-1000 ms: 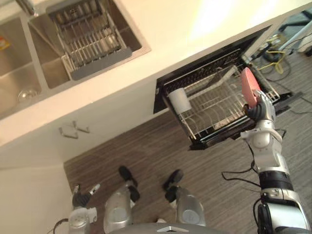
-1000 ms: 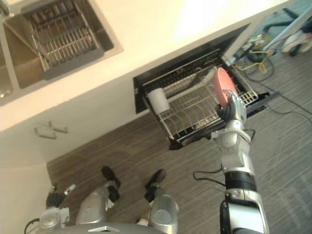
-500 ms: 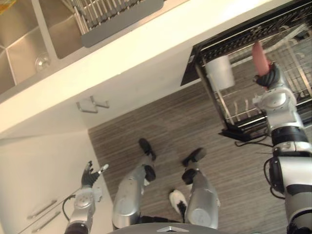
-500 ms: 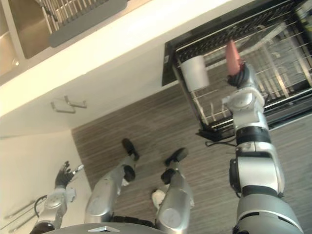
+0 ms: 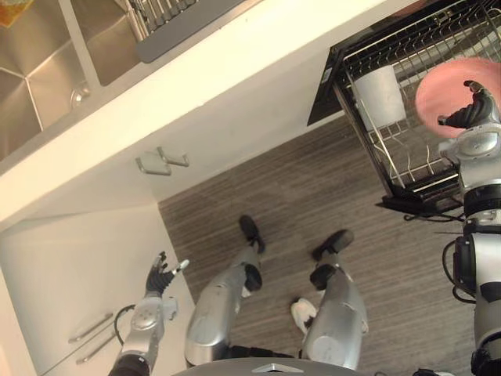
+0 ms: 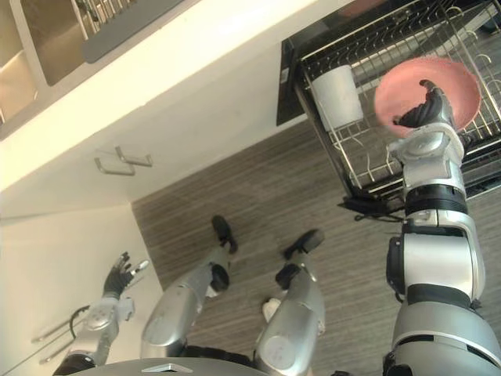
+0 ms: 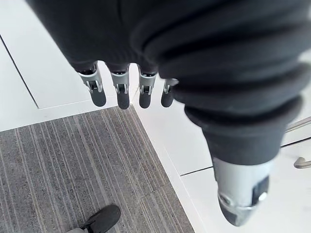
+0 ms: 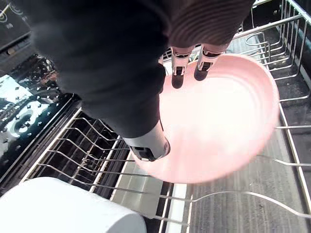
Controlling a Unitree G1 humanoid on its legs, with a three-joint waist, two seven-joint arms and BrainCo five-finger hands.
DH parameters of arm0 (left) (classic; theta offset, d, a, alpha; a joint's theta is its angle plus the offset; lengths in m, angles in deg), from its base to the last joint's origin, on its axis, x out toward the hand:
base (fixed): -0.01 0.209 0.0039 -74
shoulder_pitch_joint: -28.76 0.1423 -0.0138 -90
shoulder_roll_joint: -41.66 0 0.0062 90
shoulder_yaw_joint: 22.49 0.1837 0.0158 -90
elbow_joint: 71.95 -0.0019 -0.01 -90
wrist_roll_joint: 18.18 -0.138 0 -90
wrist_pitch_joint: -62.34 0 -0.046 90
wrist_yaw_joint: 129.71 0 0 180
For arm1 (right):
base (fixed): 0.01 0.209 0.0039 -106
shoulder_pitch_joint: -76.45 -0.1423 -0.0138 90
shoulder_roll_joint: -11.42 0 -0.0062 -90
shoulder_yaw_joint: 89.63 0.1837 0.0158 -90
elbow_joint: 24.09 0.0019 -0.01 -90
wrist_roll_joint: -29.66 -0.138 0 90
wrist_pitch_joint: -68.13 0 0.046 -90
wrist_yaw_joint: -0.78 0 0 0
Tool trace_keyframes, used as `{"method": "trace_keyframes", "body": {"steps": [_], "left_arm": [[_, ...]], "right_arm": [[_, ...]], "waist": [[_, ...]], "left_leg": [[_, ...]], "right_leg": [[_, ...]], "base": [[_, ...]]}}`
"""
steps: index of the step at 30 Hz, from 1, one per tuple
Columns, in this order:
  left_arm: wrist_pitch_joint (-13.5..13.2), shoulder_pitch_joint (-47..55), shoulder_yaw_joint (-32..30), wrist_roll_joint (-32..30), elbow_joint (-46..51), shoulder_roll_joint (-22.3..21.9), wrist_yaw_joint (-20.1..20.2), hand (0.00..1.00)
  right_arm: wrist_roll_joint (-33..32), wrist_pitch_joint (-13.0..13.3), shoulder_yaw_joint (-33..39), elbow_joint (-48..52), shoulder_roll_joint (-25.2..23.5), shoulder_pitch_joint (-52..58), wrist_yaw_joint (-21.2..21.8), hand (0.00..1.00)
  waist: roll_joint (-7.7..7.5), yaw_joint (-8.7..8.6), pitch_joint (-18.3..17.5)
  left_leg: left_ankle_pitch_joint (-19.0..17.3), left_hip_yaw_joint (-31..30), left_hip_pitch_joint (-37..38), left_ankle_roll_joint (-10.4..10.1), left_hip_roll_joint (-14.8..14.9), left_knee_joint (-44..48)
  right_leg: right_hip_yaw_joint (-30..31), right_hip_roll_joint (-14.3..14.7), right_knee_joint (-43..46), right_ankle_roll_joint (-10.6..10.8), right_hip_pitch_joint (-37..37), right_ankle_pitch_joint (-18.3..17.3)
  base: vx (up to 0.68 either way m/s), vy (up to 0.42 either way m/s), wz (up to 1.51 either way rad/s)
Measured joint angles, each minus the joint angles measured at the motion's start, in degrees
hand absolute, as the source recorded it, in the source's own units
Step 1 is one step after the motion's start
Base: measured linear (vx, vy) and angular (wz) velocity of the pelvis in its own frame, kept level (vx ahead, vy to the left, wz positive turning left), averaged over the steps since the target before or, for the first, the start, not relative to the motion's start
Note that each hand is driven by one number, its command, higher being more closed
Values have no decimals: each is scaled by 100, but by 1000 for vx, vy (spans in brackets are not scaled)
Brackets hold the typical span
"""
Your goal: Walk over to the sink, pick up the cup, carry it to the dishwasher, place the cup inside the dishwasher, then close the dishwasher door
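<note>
Your right hand [image 6: 427, 106] lets go of a pink dish [image 8: 218, 126] in the dishwasher rack [image 5: 407, 168], fingers [image 8: 177, 73] and thumb spread open near one edge of the dish. The dish is round and shallow, with no long axis, and its broad hollow face turns up toward the head camera. It rests on the rows of wire tines near the rack's middle. A white cup [image 6: 338, 95] already sits inside the rack, in the corner nearest the cabinet front. It is apart from the dish, and you cannot tell whether its mouth faces up or down. The rack stands drawn out over the striped floor [image 5: 313, 196], its wire side wall running along the edge just below your wrist. On the counter [image 5: 235, 70] side, the steel sink [image 5: 47, 70] carries a grey drainer basket [image 5: 180, 19] in one basin. Your left hand [image 5: 160, 276] hangs low beside the white cabinet doors, fingers [image 7: 121, 92] straight and relaxed, holding nothing. Bare floor runs between it and the rack.
</note>
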Motion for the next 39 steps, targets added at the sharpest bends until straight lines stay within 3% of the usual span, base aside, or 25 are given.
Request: {"method": "trace_keyframes", "body": {"steps": [4, 9, 13, 17, 22, 23, 26, 29, 31, 34, 39], "left_arm": [[7, 42, -42, -8, 77, -6, 47, 0], [-19, 127, -210, -108, 52, -150, 28, 0], [-110, 280, -383, -252, -134, -188, -181, 0], [-126, 558, -712, -366, -546, -218, -345, 0], [-215, 625, -715, -405, -963, -301, -439, 0], [-226, 624, -714, -405, -993, -304, -439, 0], [-319, 628, -714, -404, -1190, -302, -441, 0], [-359, 629, -708, -404, -1359, -302, -441, 0], [-424, 611, -690, -408, -1355, -307, -440, 0], [-471, 568, -683, -410, -1338, -312, -441, 0], [-471, 541, -577, -401, -1334, -319, -454, 0]], "right_arm": [[-1538, 244, 373, 773, -22, 543, 510, 0], [-2600, 625, 1325, 1884, -221, 1202, 646, 0], [-3180, 711, 2232, 2453, -452, 1847, 153, 0], [-3669, 802, 3150, 2486, -885, 2675, -719, 0], [-4727, 883, 3830, 2255, -1058, 3308, -1101, 0], [-4818, 878, 3911, 2160, -1092, 3354, -1101, 100], [-5485, 752, 4065, 1501, -1219, 3667, -1080, 100], [-6334, 436, 4140, 1065, -1644, 3984, -833, 100], [-7087, 109, 4126, 790, -1973, 4065, -485, 100], [-7794, -121, 3969, 666, -2080, 4042, -50, 100], [-7992, -214, 3652, 599, -2005, 3515, 426, 100]], "waist": [[-3, -47, 2], [-18, -219, 11], [-138, -329, -45], [-543, -473, -383], [-649, -602, -707], [-645, -618, -710], [-609, -709, -735], [-561, -727, -753], [-465, -739, -735], [-288, -708, -641], [-92, -532, -542]], "left_leg": [[-41, -5, 406, -52, -12, -8], [-92, -8, 736, -123, 42, -21], [-155, 13, 1013, -179, 127, -56], [-231, 117, 1371, -293, 253, -55], [-274, 192, 1616, -352, 304, -54], [-276, 201, 1642, -359, 310, -54], [-293, 200, 1655, -425, 316, -56], [-297, 212, 1610, -448, 320, -56], [-282, 273, 1478, -471, 319, -57], [-273, 332, 1338, -483, 299, -57], [-205, 324, 1034, -530, 228, -56]], "right_leg": [[9, -11, -1, 34, 400, -32], [-33, 55, -79, 92, 781, -75], [-50, 204, -303, 115, 1113, -71], [-18, 354, -403, 141, 1468, -64], [77, 382, -309, 174, 1601, -180], [85, 376, -279, 166, 1604, -200], [84, 303, -85, 157, 1553, -352], [119, 241, 83, 126, 1433, -499], [120, 186, 169, 112, 1274, -518], [85, 100, 260, 108, 1133, -520], [80, -56, 444, 87, 792, -545]], "base": [[62, -123, -1], [35, -150, -1], [39, -149, -5], [88, -185, -14], [71, -138, -11], [31, -105, -8], [-5, -93, 1], [-25, -82, -3], [-31, -62, 4], [-23, -44, 12], [3, -49, 10]]}}
